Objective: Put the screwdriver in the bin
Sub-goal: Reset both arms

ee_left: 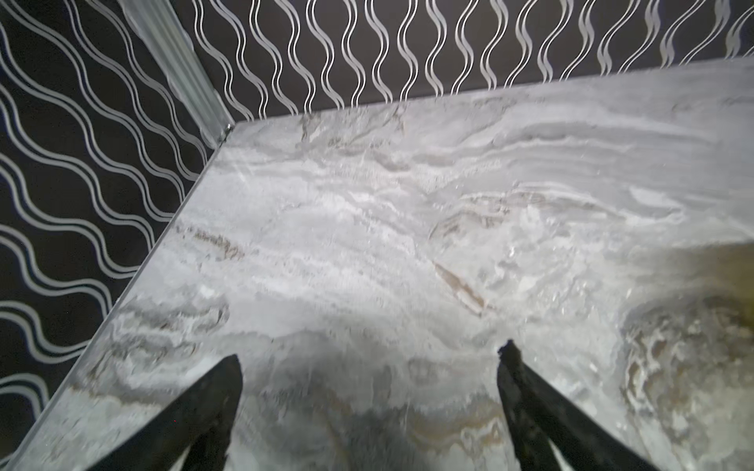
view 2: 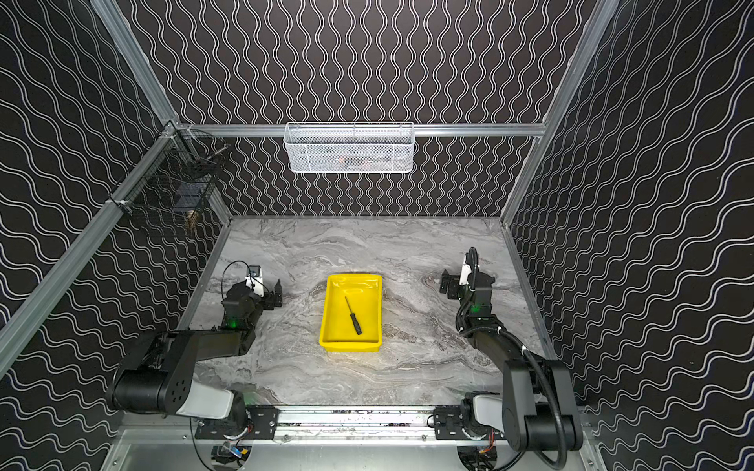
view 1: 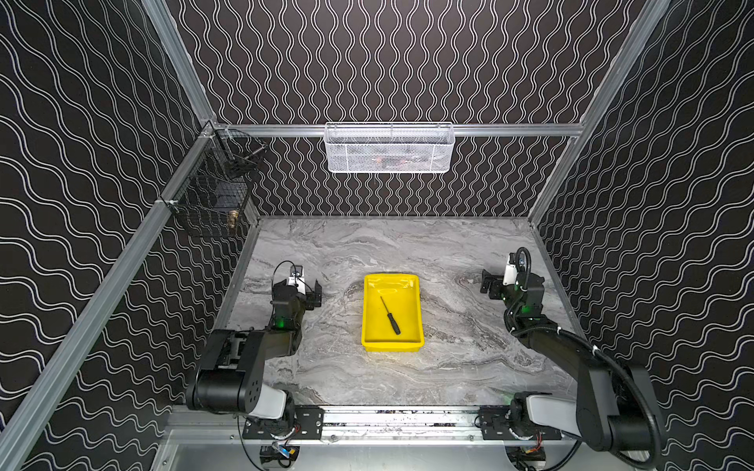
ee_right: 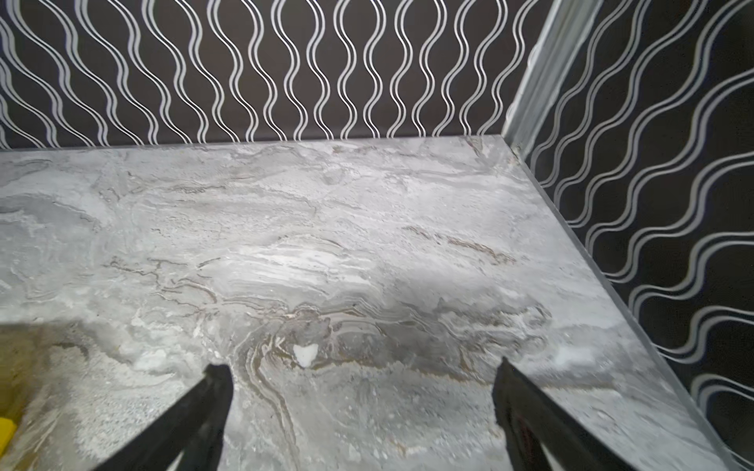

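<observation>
The screwdriver (view 1: 390,315) lies in the yellow bin (view 1: 391,346), between both grippers, touching neither. The left gripper (ee_left: 371,354) and right gripper (ee_right: 361,365) gape wide, holding nothing, above the grey marble table (view 1: 449,253). Black wavy walls (view 1: 387,61) stand around

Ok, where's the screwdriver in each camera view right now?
A top view: the screwdriver lies diagonally inside the bin.
A top view: same place, inside the bin.
Left wrist: not in it.
Right wrist: not in it; only the bin's yellow corner shows.
Shared landmark: the bin.
</observation>
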Tool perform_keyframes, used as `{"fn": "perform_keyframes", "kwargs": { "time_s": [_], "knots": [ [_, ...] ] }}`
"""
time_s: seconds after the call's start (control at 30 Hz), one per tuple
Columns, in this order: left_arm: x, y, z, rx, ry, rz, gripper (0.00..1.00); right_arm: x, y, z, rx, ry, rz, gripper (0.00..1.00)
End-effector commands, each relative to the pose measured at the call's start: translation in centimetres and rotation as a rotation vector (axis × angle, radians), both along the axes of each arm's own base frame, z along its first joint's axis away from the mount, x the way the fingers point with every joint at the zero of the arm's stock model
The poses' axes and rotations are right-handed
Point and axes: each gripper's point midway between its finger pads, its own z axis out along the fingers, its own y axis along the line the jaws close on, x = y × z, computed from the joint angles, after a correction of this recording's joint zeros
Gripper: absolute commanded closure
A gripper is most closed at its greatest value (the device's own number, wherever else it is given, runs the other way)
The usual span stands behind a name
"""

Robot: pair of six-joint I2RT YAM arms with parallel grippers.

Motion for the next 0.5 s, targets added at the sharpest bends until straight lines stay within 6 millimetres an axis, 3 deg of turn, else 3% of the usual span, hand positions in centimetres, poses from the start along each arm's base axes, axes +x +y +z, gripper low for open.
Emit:
{"fn": "perform_keyframes", "kwargs": {
  "time_s": [0.0, 0.07, 0.2, 0.47],
  "knots": [
    [0.6, -1.7, 0.3, -0.031, -0.070, -0.106, 0.01, 1.0, 0.6, 3.4, -0.039, -0.215, 0.047, 0.01],
    [0.7, -2.2, -0.5, -0.029, -0.063, -0.142, 0.01, 1.0, 0.4, 3.3, -0.033, -0.191, 0.038, 0.01],
    [1.1, -2.1, -1.2, -0.031, -0.036, -0.139, 0.01, 0.2, -0.6, 4.6, -0.049, -0.305, -0.021, 0.01],
    [1.9, -1.2, -1.7, -0.029, 0.010, -0.082, 0.01, -0.7, -1.2, 2.8, 0.003, -0.211, -0.066, 0.01]
  ]
}}
